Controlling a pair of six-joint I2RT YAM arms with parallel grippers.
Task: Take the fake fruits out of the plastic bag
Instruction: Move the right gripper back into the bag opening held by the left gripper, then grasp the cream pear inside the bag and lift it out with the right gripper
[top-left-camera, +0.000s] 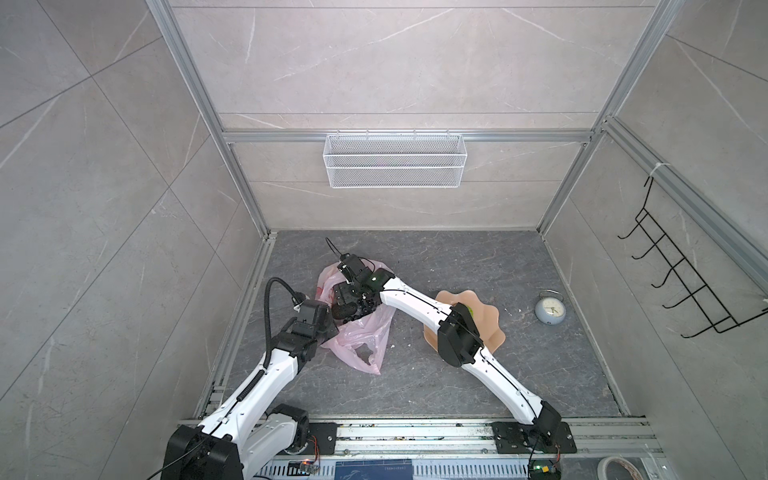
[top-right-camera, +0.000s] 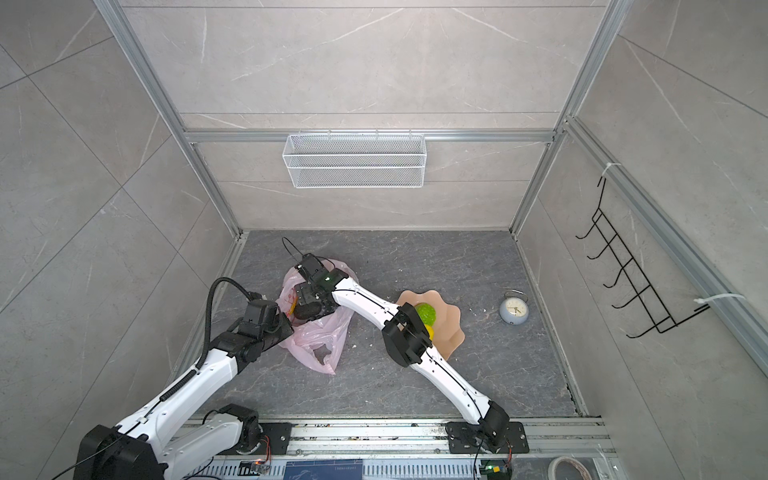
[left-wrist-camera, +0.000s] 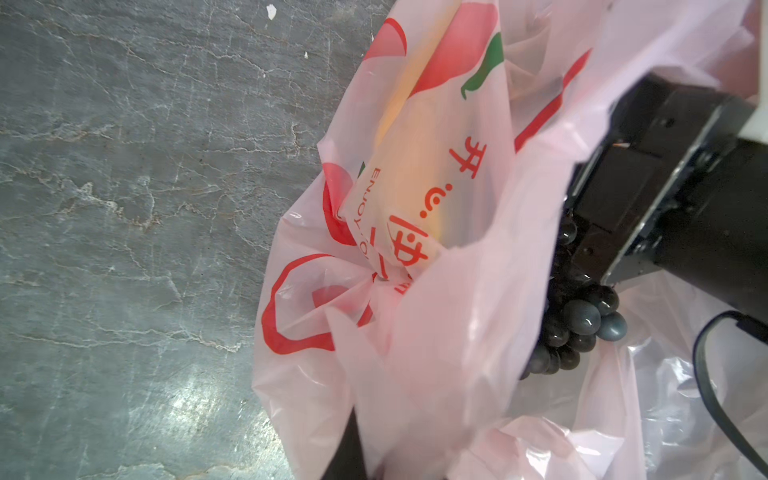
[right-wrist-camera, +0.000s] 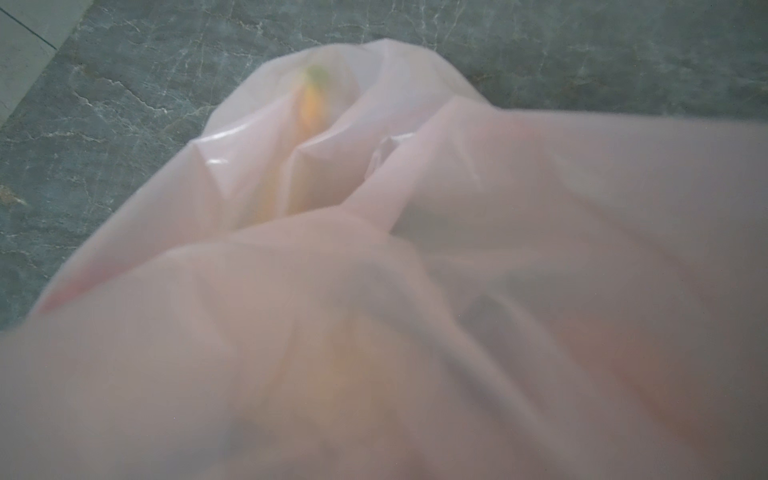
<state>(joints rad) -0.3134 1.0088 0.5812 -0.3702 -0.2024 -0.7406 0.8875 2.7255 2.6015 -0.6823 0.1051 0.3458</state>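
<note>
Pinching the plastic bag in clenched left jaws; my right jaws' state I cannot tell. Green fruit lies on the peach plate; grape bunch and banana are still bagged.

You get readable print only on the plastic bag, in the left wrist view: red "ENJOY", with whatever follows lost in a fold. Next to it are red Chinese characters: "开" is clear, the rest creased. Clock right of the bag: dial digits too small. Blue panel in front of the bag: lettering illegible.
</note>
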